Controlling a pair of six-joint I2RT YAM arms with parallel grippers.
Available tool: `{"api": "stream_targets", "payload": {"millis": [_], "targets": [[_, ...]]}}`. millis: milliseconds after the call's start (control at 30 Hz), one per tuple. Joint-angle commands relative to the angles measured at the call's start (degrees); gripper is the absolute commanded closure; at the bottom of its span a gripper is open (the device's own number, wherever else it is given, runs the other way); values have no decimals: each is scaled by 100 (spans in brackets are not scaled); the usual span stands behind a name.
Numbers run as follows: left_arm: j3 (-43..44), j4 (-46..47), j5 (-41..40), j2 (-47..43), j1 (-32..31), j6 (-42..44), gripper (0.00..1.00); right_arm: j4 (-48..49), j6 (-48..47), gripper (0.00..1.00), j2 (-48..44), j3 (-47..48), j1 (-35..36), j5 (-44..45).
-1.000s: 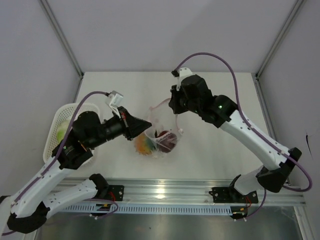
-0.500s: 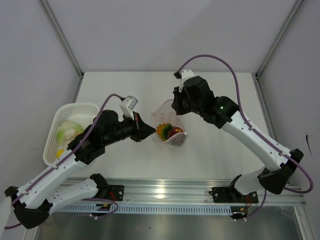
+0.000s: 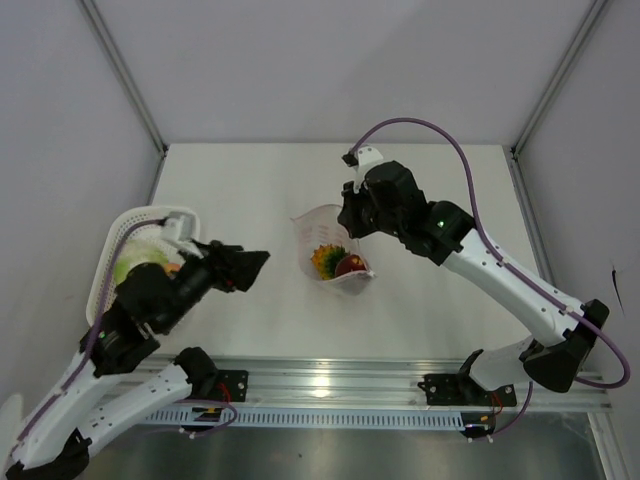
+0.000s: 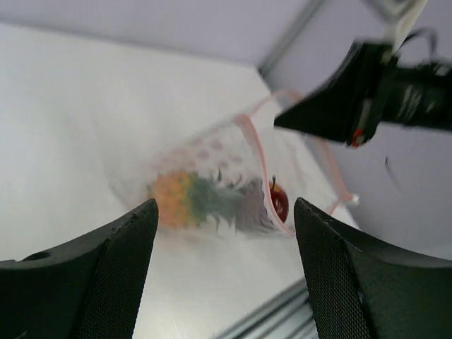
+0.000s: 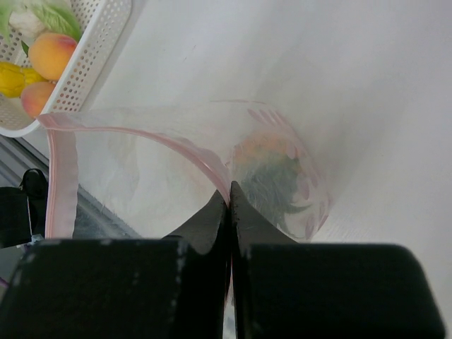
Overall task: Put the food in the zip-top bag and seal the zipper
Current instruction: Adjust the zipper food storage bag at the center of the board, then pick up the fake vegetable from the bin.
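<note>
The clear zip-top bag [image 3: 322,238] stands open-mouthed at mid-table, and my right gripper [image 3: 348,226] is shut on its pink zipper [image 5: 141,135] at the rim. Inside lie an orange-and-green toy fruit [image 4: 187,200] and a dark red apple [image 4: 280,201]. My left gripper [image 3: 252,264] hangs open and empty to the left of the bag, apart from it, jaws facing it. More food sits in the basket: a pale green leafy piece [image 3: 130,266], peach-coloured pieces [image 5: 54,55] and a yellow one [image 5: 13,78]. In the right wrist view the closed fingers [image 5: 212,219] pinch the strip.
The white lattice basket [image 3: 112,250] stands at the table's left edge, just behind my left arm. The metal rail [image 3: 330,385] runs along the near edge. Walls and frame posts close in the back and sides.
My left gripper has opened and drawn back leftward from the bag's mouth. The orange-and-green fruit now lies in the bag, which still hangs from the right gripper, slightly shifted.
</note>
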Motion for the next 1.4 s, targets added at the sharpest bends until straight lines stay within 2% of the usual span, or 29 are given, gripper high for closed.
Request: {"api": "stream_targets", "payload": {"millis": [0,67,100,133,200,267,300,333,400,433,500,533,600,633,733,967,1133,1367], "targets": [[42,-33,-1558,-820,34,259,20,278,-61,100,39,13,31,-29],[59,-297,-1999,-900,34,154,18,269,-61,100,57,4,22,-29],[146,-490,-2515,-875,43,58,13,286,-78,100,65,-5,31,-29],[208,-1066,-2729,-788,113,-213,11,287,-79,100,83,-14,40,-29],[453,-1518,-2950,-428,271,-294,10,295,-96,100,92,-40,40,-29],[542,-2002,-2995,-103,735,-496,5,295,-131,100,135,-49,31,-64],[534,-2012,-2856,-32,955,-462,4,287,-140,100,153,-58,31,-64],[517,-2003,-2393,38,1514,-418,4,295,-140,100,162,-58,31,-90],[333,-1889,-1724,249,2184,-313,4,287,-158,100,206,-67,31,-143],[280,-1837,-1024,346,2875,-269,4,295,-166,100,223,-84,31,-178],[16,-1766,-449,644,3468,-216,3,278,-175,100,241,-110,31,-213],[-45,-1740,-11,715,3984,-181,3,286,-175,100,241,-128,31,-240],[-168,-1643,308,908,4444,-180,2,278,-184,100,232,-172,40,-266],[-195,-1669,388,970,4873,-215,2,286,-184,100,224,-181,31,-284],[-266,-1897,328,1294,5428,-364,1,304,-175,100,206,-260,40,-345],[-503,-1995,-392,1648,6116,-488,1,471,-149,100,206,-392,40,-459],[-582,-1758,-753,1691,6160,-778,0,541,-158,100,267,-401,40,-626],[-565,-1547,-1228,2552,6274,-1129,0,559,-210,100,303,-374,22,-706]]}}
